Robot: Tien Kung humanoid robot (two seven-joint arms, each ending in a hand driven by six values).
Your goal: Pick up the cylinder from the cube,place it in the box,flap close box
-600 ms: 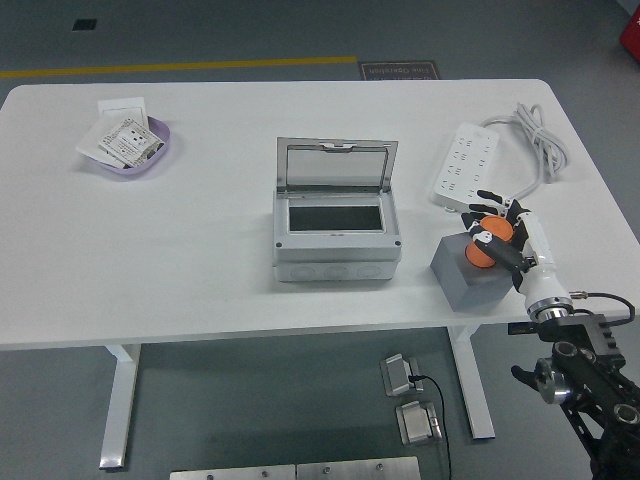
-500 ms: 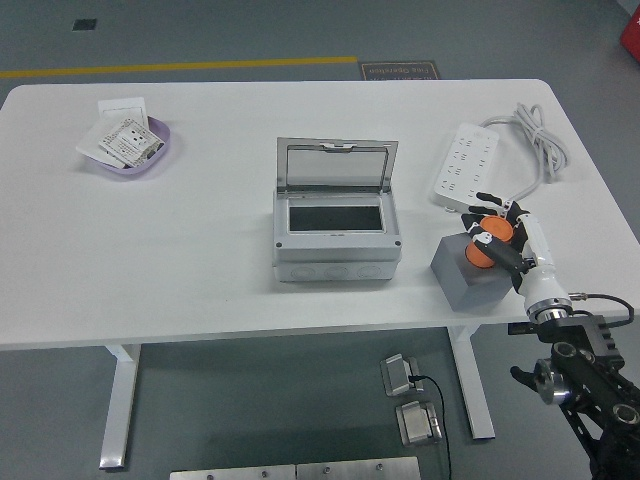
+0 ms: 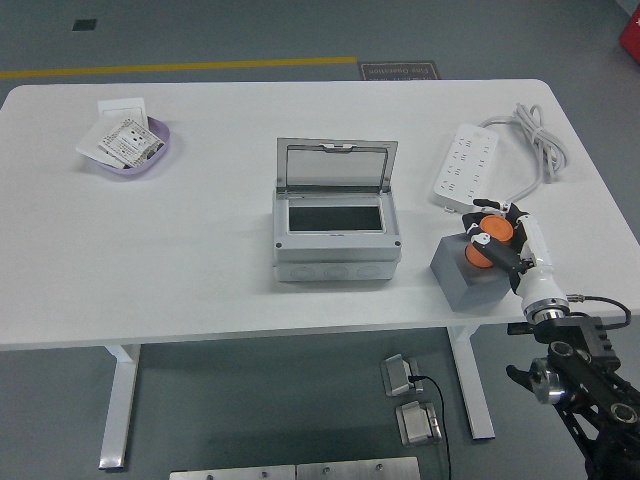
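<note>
Head view shows my right hand near the right end of the desk's near edge, with its fingers curled around the orange cylinder. The cylinder is at the top of the grey cube, and I cannot tell if it rests on the cube or is just above it. My thumb and the black fingertips cover part of the cylinder, so only its orange side and one round end can be seen. My right arm comes in from the lower right corner and is cut off by the picture's edge.

The grey box stands in the middle of the desk, closer to the near edge, with its clear flap raised upright at the far side. Inside the box I see only a dark window; what lies in it is hard to make out.

A white power strip lies toward the far right corner, just beyond the cube, and its cable is coiled beside it. Near the far left corner sits a purple bowl holding small white packets with dark print too small to read. On the floor beyond the desk's far edge is a dark sign whose writing I cannot read.
</note>
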